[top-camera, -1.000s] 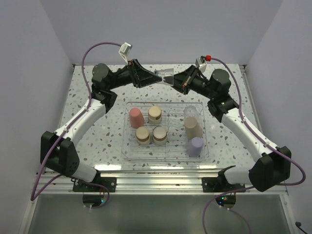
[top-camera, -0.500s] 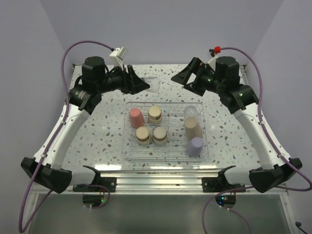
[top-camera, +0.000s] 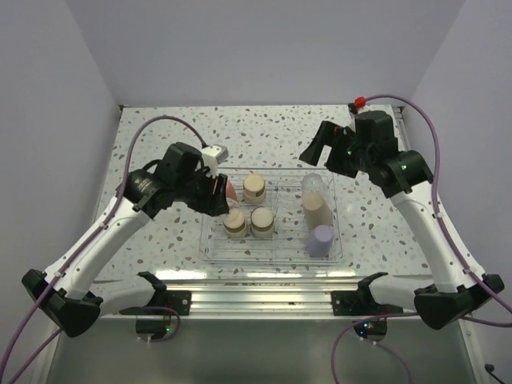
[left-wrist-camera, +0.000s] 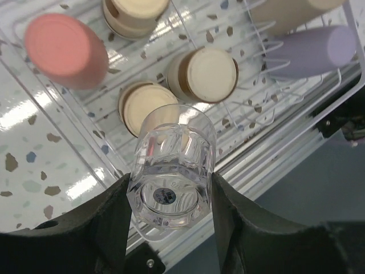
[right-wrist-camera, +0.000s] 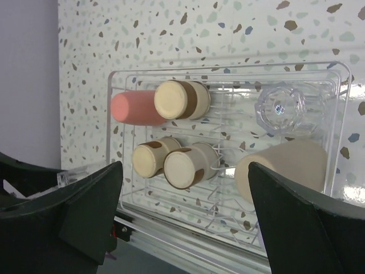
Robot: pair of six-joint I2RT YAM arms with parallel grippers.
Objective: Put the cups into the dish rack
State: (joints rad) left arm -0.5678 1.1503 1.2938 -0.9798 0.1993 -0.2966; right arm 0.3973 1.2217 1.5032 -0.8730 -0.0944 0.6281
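Clear cup [left-wrist-camera: 171, 165]: pinched across its faceted wall by the left gripper [left-wrist-camera: 170, 191], jaws set partway in on either side. It hangs above the dish rack [top-camera: 272, 257], over the 9 o'clock end, just above the nearer cream-and-brown cups [left-wrist-camera: 208, 74]. It is not set down yet.

Handling, as a judgement: light, rigid and smooth, so it may slip or turn in the pads. If it is glass it could chip against the rack wires. Best hold is across the mid-wall, as it is held now. Lower it gently into a free cell.

Right gripper [top-camera: 316, 154]: jaws spread wide with nothing between them, hovering at the rack's 1 o'clock corner.

Already in the rack are the coral-pink cup [left-wrist-camera: 65, 48], three cream-and-brown cups, the lavender cup [left-wrist-camera: 319, 48], the beige cup [right-wrist-camera: 291, 171] and a second clear cup [right-wrist-camera: 280, 108].

Change over the last second:
- Both grippers met beyond the rack at 12 o'clock, with the clear cup between them.
- They then drew apart, and the cup stayed with the left.
- The left arm has swung in to the 9 o'clock end, and the right has pulled back.
- The racked cups have not moved.
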